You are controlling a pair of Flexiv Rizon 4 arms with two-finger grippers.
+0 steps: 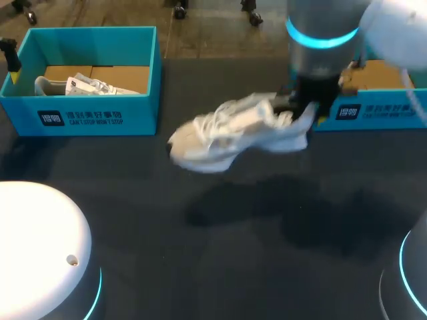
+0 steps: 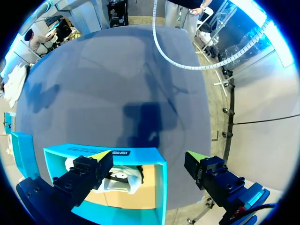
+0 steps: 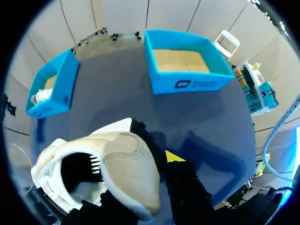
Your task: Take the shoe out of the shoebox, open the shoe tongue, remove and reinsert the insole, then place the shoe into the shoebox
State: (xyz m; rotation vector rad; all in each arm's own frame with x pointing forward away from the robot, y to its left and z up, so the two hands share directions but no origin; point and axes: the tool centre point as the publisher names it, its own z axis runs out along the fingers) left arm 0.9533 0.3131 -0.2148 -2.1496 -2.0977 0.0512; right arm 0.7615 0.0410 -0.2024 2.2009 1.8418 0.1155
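The right arm [image 1: 320, 33] is a thick grey cylinder banded by a glowing cyan ring, with a white shell beside it. The left arm [image 1: 40, 240] shows a white dome, with one small round fitting in it, edged in the same cyan light. The left gripper [image 2: 149, 156] has blocky black fingers [image 2: 79, 176] capped with yellow wedges.

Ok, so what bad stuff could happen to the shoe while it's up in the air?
1. The right gripper grips the white shoe just at its heel end, above the table. The toe sticks far out, so the shoe might tip or slip free.
2. The left gripper is open over the shoebox at the other side, probably too far away to steady the shoe.
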